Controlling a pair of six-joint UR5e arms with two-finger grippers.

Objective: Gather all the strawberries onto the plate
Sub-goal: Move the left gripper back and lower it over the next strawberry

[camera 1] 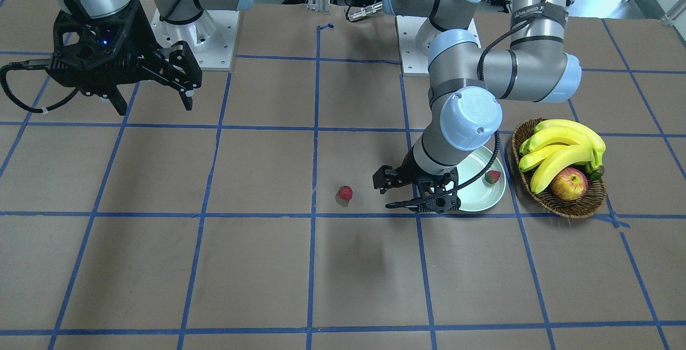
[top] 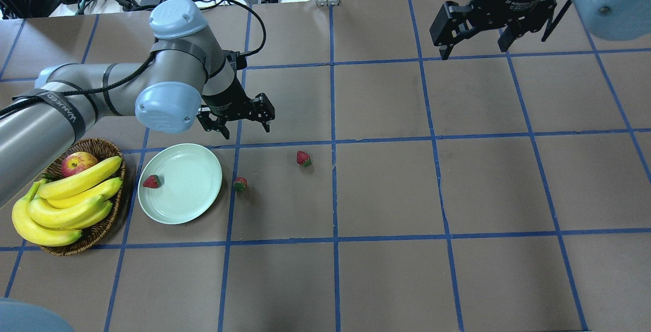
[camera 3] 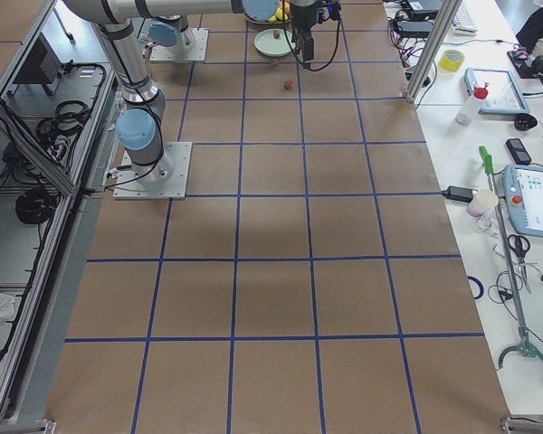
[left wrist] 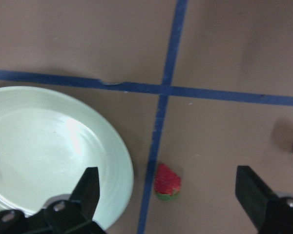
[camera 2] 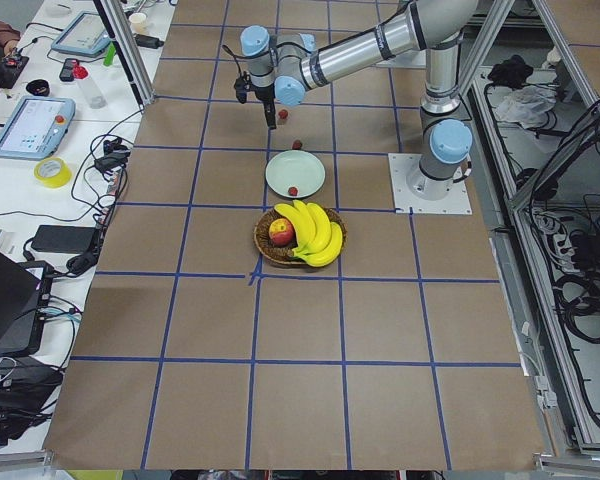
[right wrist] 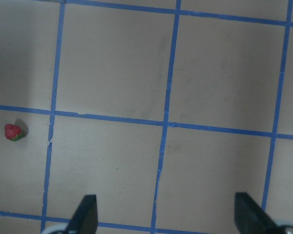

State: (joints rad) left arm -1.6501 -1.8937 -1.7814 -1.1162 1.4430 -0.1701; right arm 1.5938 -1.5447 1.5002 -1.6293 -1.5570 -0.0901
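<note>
The pale green plate (top: 188,194) lies on the table's left side, and one strawberry (top: 151,181) rests on its left rim area. A second strawberry (top: 239,184) lies on the blue tape just right of the plate. A third strawberry (top: 303,158) lies further right. My left gripper (top: 244,127) is open and empty, hovering beyond the plate. In the left wrist view the second strawberry (left wrist: 167,181) sits between the open fingers (left wrist: 90,187), beside the plate (left wrist: 39,146). My right gripper (top: 474,50) is open and empty, high at the far right.
A brown wicker basket (top: 104,145) with bananas (top: 66,200) and a red-yellow apple (top: 79,163) stands left of the plate. Blue tape lines grid the brown table. In the front view my left arm's wrist hides the second strawberry.
</note>
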